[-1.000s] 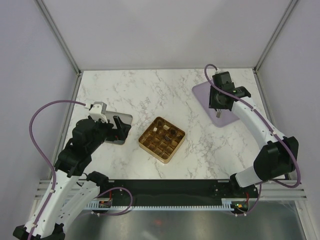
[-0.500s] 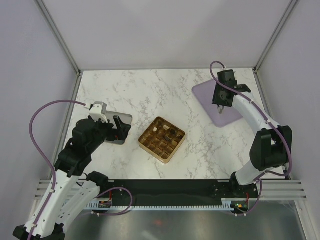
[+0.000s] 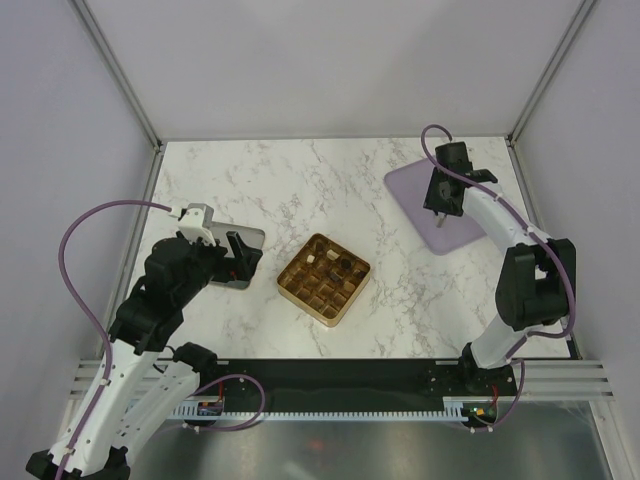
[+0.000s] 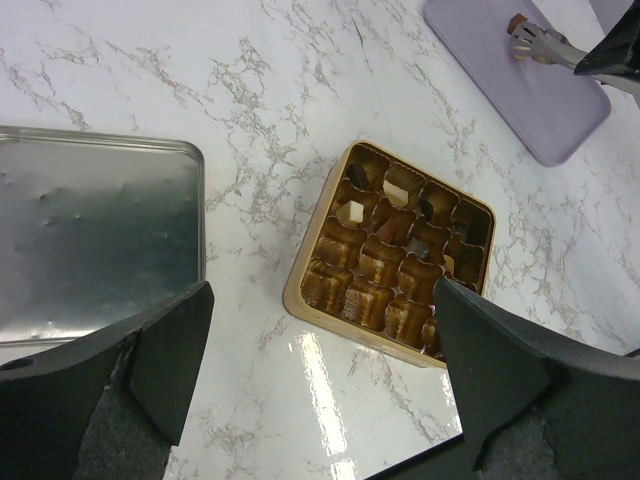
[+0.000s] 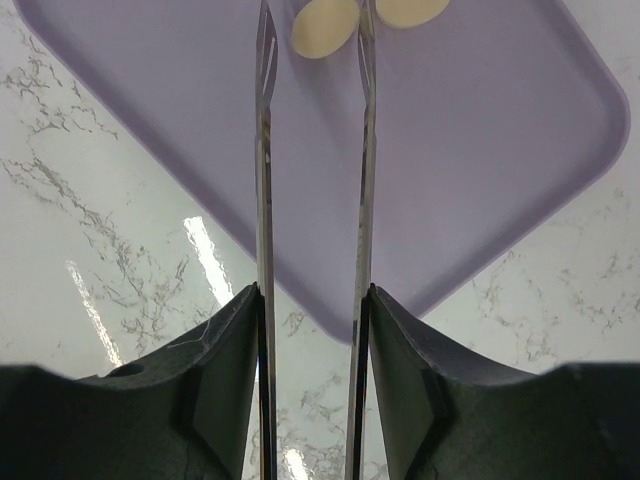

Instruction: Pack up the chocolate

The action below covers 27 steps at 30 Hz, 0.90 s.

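Two cream-white chocolates [image 5: 325, 27] on lavender tray [image 5: 480, 150], worktop [image 3: 300, 180] far right corner, one between narrowly parted tips of my right gripper [image 5: 316, 20], my left gripper [image 4: 320, 365] spread wide.

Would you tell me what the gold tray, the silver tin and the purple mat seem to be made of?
The gold tray: probably thin moulded plastic with a metallic foil finish; its cell walls glint.
The silver tin: likely sheet metal, with a dull sheen, small dents and a rolled rim.
The purple mat: matte plastic or silicone, with even colour, rounded corners and no glare.
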Each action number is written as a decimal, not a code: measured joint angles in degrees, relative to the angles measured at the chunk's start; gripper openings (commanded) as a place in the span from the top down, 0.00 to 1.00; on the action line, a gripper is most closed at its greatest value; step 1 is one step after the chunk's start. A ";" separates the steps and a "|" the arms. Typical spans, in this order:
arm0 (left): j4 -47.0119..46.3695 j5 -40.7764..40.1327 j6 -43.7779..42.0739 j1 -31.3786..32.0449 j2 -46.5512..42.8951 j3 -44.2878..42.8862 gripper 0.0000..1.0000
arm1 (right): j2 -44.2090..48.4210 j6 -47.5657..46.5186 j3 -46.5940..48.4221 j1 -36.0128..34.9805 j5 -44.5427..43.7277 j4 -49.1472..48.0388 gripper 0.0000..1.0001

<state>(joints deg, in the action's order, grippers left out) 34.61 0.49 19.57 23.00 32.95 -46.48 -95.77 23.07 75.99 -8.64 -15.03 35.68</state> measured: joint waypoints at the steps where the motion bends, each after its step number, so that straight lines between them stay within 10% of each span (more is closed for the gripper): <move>1: 0.00 0.00 0.00 0.00 0.02 0.00 0.00 | -0.22 0.11 -0.11 0.04 0.09 -0.11 0.47; 27: 0.00 -0.07 0.00 0.00 0.00 0.00 0.00 | -4.13 -0.13 -0.17 2.12 4.94 -2.29 0.57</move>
<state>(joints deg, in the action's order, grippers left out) 34.61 0.43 19.57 23.00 32.95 -46.48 -99.90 22.94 75.81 -6.52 -10.09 33.39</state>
